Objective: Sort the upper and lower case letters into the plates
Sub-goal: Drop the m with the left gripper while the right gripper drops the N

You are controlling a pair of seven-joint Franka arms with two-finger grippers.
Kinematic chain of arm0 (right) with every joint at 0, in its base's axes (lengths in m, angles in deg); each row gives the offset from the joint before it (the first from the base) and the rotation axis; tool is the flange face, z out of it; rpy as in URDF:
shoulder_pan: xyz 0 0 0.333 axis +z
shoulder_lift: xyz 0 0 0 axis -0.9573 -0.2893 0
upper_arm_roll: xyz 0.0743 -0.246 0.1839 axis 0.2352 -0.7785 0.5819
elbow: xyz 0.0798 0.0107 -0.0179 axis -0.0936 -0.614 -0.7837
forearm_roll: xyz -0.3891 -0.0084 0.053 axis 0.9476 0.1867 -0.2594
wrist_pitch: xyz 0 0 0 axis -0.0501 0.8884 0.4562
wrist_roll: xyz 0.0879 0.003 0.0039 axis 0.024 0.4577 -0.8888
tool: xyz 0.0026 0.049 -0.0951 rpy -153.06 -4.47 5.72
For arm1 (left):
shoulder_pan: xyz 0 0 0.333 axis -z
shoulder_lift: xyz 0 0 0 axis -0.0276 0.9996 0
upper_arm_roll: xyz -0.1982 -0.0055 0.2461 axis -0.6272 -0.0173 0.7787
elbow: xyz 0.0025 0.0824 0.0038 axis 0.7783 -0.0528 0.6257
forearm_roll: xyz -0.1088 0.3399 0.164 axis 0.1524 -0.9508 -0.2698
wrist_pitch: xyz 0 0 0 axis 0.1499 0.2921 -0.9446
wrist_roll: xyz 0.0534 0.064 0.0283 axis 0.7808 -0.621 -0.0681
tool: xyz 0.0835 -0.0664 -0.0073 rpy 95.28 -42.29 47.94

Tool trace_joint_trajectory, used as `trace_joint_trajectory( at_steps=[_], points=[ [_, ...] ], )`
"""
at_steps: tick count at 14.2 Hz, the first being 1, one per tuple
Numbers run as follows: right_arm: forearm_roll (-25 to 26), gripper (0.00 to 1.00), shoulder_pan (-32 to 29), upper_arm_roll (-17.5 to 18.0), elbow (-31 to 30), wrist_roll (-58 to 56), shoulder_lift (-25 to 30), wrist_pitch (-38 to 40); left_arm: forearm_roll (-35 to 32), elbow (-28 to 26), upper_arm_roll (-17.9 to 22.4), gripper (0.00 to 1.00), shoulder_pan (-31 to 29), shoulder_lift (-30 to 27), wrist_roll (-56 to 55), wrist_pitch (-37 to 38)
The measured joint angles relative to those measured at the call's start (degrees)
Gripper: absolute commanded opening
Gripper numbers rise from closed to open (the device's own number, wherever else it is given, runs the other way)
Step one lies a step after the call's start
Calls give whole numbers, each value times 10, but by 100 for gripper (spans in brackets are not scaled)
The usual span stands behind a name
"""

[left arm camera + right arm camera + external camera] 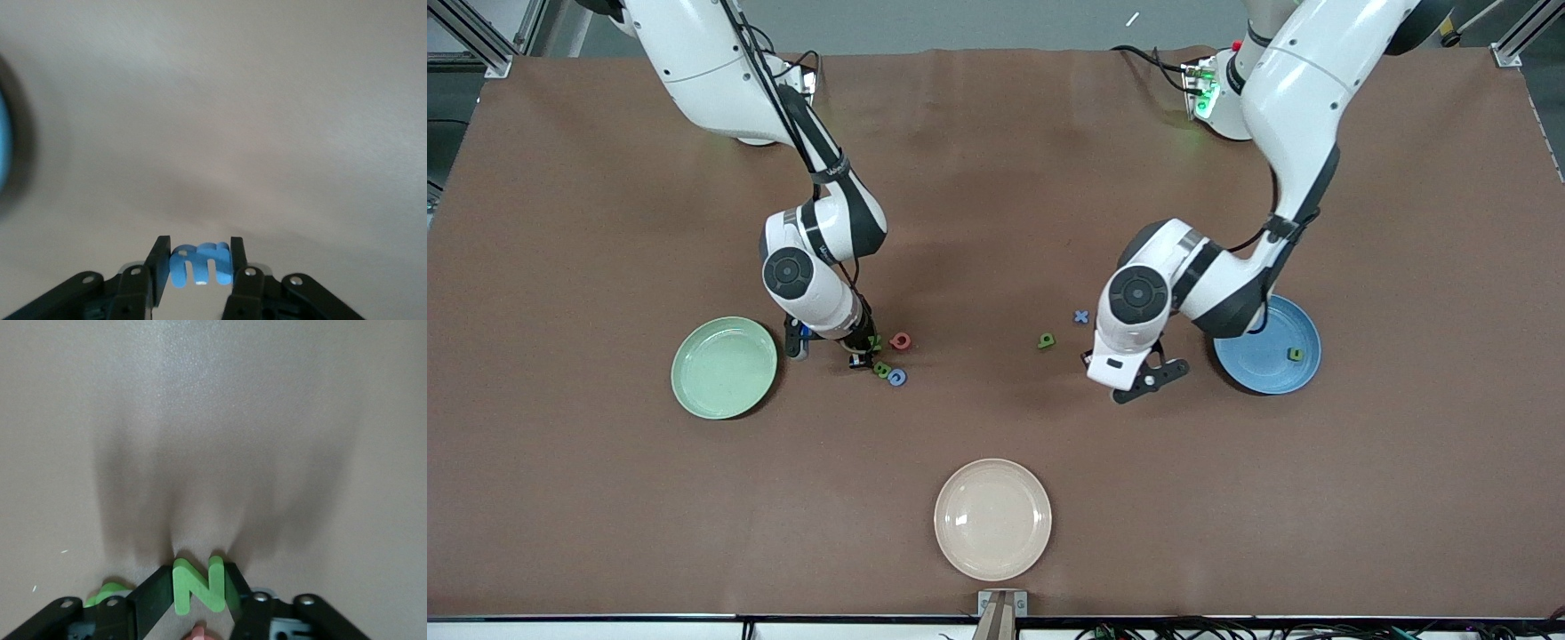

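Both grippers pinch a foam letter: a blue one in the left, a green N in the right

The left gripper [198,257] is over bare table beside the blue plate [1272,369], its fingers [159,267] pressed onto a blue letter [200,265] that looks like a lower-case m. The blue plate, toward the left arm's end of the table, holds one small green letter [1295,354]. The right gripper [198,587] is down at the cluster of letters beside the pale green plate [703,391], clamped on a green N [197,585]; a red letter [901,340], a green letter [881,368] and a blue letter [896,378] lie just beside it. A green piece [1046,340] and a blue x [1081,316] lie between the two arms. The pale green plate sits toward the right arm's end, with nothing on it. A cream-white plate [960,542] lies nearest the front camera
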Motion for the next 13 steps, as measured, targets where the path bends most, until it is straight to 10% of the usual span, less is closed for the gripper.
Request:
trace_joint_trajectory(
  at_steps=[13],
  points=[
    [95,0,-145,-34,53,-296,56,188,-62,-224,-150,12,-361,-105,310,-67]
  ],
)
